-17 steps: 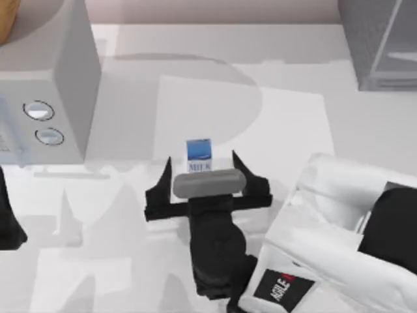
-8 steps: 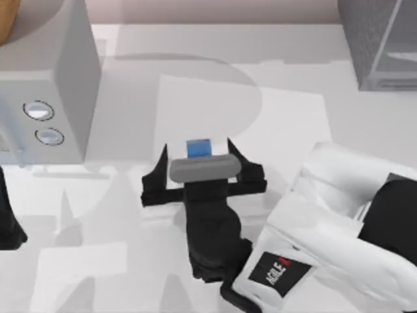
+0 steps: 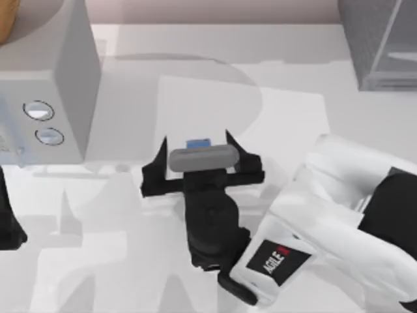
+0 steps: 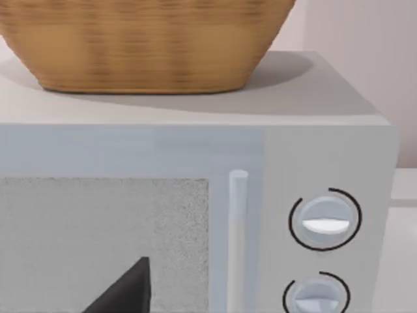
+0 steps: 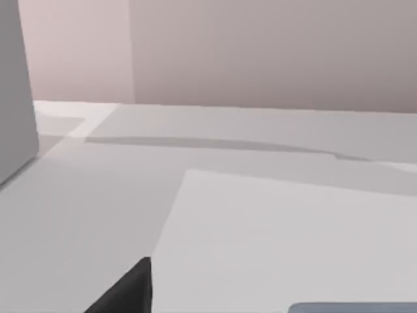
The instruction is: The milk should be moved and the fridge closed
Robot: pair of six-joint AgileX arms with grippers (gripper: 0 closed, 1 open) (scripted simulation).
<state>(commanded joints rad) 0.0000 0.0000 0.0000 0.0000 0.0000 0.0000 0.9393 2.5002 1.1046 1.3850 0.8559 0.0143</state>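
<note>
The milk [image 3: 199, 143] stands on the counter [image 3: 293, 124] near the middle, on a paler rectangular patch of the surface; just a sliver of its blue top peeks out past the grey bar of my right tool [image 3: 196, 147]. My right tool sits directly over the carton, its two black fingers [image 3: 161, 156] spread wide, one on each side of the milk and apart from it, pinching nothing. My right arm reaches in from the lower right corner.

The fridge [image 3: 381, 42] stands at the far right corner of the counter, well apart from the milk. At the far left stands a light grey box with two round dials [image 3: 45, 78]; in my left wrist view a woven basket [image 4: 143, 39] rests on top of it. My left arm [image 3: 8, 222] is parked at the left edge, and I cannot tell how its tool stands.
</note>
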